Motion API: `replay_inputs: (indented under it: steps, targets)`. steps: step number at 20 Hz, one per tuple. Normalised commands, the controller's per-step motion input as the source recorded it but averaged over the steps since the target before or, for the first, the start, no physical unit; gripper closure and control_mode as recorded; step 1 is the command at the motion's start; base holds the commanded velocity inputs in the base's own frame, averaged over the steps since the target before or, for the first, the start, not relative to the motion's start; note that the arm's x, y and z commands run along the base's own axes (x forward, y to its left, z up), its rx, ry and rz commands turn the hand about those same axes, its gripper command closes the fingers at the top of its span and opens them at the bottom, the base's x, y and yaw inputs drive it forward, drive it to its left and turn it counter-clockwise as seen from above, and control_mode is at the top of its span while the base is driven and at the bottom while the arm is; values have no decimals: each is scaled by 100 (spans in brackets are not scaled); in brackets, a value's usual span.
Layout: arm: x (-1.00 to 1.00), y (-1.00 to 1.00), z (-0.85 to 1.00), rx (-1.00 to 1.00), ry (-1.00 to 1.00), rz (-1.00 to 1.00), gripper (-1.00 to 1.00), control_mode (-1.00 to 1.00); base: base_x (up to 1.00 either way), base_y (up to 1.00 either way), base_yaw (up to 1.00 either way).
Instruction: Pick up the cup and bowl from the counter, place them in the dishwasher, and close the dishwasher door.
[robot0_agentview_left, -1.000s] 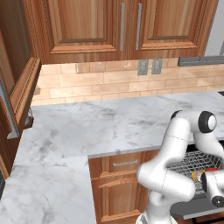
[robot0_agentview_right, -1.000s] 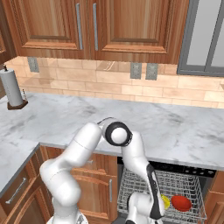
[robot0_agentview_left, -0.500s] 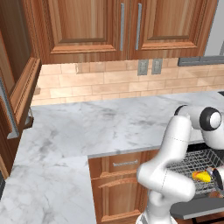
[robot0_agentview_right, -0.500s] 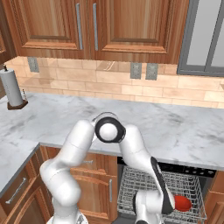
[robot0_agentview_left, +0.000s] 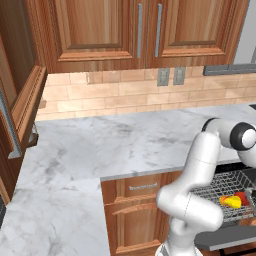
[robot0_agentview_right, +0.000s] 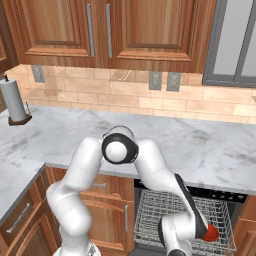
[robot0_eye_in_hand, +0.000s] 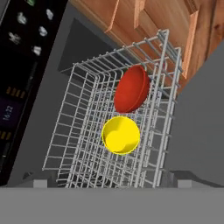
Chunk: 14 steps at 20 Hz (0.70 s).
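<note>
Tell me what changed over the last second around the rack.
The arm's wrist swung toward the camera's right in the left base view, uncovering the cup and bowl. Both stayed lying in the dishwasher rack, side by side. The counter and the camera views are unchanged.

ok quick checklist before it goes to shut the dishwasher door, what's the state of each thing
1. Cup in the wire rack: ok, lying beside the bowl.
2. Bowl in the rack: ok, resting next to the cup.
3. Gripper empty: ok, nothing between the fingers.
4. Rack pushed back into the dishwasher: not ok, it is pulled out past the front.
5. Dishwasher door shut: not ok, it is dropped open.
6. Cup and bowl steady in the rack: ok, both lying still.
</note>
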Motion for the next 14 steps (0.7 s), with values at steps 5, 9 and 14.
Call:
replay_inputs:
  steps: [5,9,14]
  targets:
    - [-35,0,0,3,-6,-2,-100,-100,0,0,0]
    - [-50,0,0,0,-15,0,-100,-100,0,0,0]
    - [-44,0,0,-3,-20,0,-100,-100,0,0,0]
